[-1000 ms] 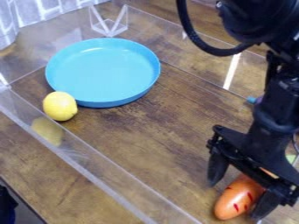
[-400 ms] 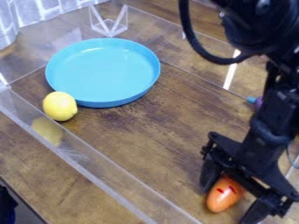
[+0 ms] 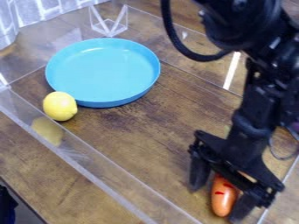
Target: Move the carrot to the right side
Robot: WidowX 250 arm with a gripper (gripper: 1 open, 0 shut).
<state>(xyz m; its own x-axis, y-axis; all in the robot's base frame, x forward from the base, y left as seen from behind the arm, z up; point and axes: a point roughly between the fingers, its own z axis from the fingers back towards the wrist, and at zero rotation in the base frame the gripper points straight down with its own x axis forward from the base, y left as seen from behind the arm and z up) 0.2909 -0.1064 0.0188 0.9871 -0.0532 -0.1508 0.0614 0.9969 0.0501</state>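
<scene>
The orange toy carrot (image 3: 223, 198) lay on the brown wooden tabletop (image 3: 140, 140), in the near right part of the view, its tapered end pointing toward the near edge. My black gripper (image 3: 222, 179) reached down over it from above, the fingers spread wide apart, one on either side of the carrot; I could not tell whether either touched it. To the left of the carrot, a clear transparent partition (image 3: 87, 159) ran diagonally along the table. Farther off, near the partition, sat a yellow lemon (image 3: 59, 106), just beside a round, rimmed blue plate (image 3: 103, 72).
</scene>
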